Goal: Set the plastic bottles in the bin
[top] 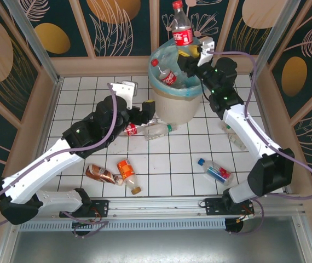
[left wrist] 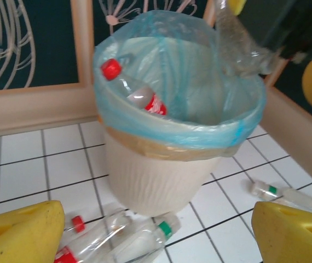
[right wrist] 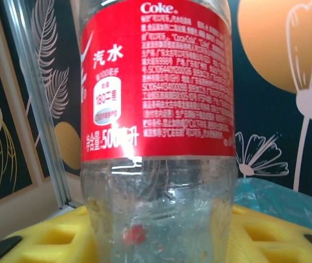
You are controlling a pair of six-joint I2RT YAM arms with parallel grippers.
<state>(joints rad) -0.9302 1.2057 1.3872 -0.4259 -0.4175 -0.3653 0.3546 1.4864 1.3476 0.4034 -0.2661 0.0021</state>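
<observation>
My right gripper [top: 191, 53] is letting go of a clear Coke bottle [top: 182, 26] with a red label [right wrist: 156, 82], upright over the bin [top: 173, 104]. Yellow fingers [right wrist: 41, 241] stand by its lower body on both sides. The cream bin, lined with a blue-green bag [left wrist: 200, 131], has a red-capped bottle [left wrist: 137, 93] leaning inside. My left gripper [top: 146, 111] stands open high up, left of the bin. Below its yellow fingers [left wrist: 19, 235] lie a green-capped clear bottle [left wrist: 145, 241] and a red-capped one [left wrist: 82, 233] on the tiles.
More bottles lie on the white tiles: a brown one [top: 102, 174], an orange one [top: 127, 172], a blue-labelled one [top: 215, 171] and a clear one [top: 234, 135] right of the bin. Wooden walls enclose the floor, and the bin stands against the back wall.
</observation>
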